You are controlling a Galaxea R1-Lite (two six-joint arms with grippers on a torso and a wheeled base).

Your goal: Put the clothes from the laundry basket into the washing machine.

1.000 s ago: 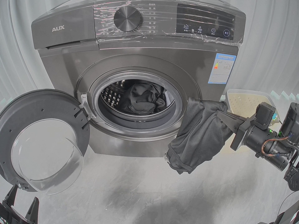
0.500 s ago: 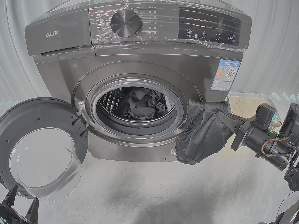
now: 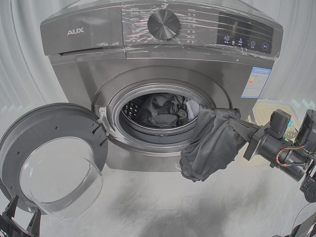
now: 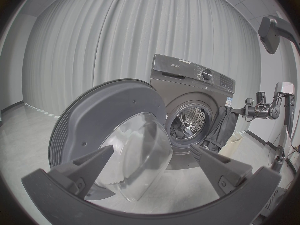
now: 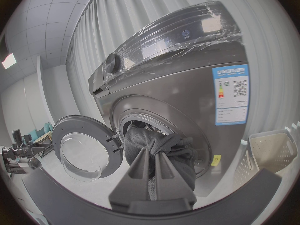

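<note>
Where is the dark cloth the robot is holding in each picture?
Head view: the dark cloth hangs from the right tool, just right of the drum opening.
Left wrist view: far off, the cloth hangs beside the opening, on the side away from the door.
Right wrist view: close up, the cloth is pinched in the tool, before the opening.
Shared landmark: the round open door.

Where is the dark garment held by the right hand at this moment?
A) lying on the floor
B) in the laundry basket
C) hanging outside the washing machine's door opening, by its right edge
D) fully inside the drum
C: the right hand is shut on the dark garment, which hangs in the air before the right edge of the opening of the washing machine, not inside the drum.
</note>
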